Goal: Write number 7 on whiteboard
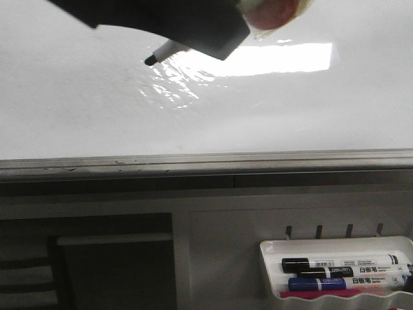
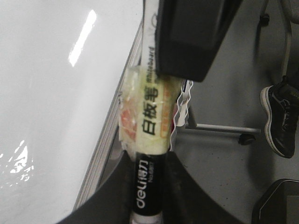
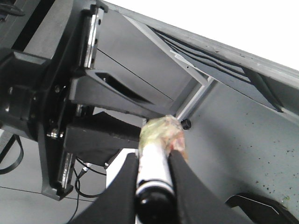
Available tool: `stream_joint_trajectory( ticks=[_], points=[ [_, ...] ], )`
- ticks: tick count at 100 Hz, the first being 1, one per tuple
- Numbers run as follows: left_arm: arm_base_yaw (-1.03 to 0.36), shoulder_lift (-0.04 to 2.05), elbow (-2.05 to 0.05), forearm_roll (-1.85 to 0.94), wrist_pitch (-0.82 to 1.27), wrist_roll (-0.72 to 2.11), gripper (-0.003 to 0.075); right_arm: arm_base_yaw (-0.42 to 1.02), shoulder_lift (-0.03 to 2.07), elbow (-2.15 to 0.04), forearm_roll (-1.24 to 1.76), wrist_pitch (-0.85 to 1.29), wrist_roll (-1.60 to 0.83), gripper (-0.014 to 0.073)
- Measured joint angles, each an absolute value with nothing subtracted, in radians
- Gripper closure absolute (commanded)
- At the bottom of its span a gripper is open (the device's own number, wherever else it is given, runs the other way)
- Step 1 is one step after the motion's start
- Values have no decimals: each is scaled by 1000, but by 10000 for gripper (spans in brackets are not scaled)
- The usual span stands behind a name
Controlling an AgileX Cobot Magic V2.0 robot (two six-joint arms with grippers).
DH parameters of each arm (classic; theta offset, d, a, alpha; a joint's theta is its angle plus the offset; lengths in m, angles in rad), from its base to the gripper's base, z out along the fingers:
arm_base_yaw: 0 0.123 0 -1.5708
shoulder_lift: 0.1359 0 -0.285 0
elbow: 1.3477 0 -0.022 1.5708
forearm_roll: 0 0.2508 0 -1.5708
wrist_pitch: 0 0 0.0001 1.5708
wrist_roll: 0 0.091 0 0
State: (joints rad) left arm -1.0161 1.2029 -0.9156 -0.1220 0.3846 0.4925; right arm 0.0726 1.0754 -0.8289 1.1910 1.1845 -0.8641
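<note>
The whiteboard (image 1: 77,97) fills the far part of the front view, glossy white, with a grey frame edge (image 1: 193,161) along its near side. No drawn stroke of the number 7 can be made out on it. One wrinkled shiny patch (image 1: 169,87) lies near the middle, with one bright rectangle of glare (image 1: 284,58) to its right. Above the patch a dark gripper (image 1: 187,32) reaches in from the far edge holding one marker (image 1: 164,51), whose black tip (image 1: 150,61) is in the air above the board; which arm this is cannot be told from that view.

Both wrist views show a pincer clenched on a marker: the left gripper (image 2: 147,186) grasps a black-barrelled marker (image 2: 148,140) wrapped in yellowish tape, beside the board's edge; the right gripper (image 3: 154,182) grasps the other end of the same taped marker (image 3: 154,163).

At the near right, one white tray (image 1: 271,258) holds several markers: two black-capped (image 1: 342,265), one blue-capped (image 1: 345,283) and a red one.
</note>
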Motion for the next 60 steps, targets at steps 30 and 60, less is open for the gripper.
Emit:
stream_joint_trajectory(
  ticks=[30,60],
  points=[
    [-1006,1176,-916,-167,378,493,214,76,1062,-829,1189,1127,-880,646],
    [-750,1032,-916,-187,371,329,209,76,859,-780,1127,918,-882,646]
  ],
)
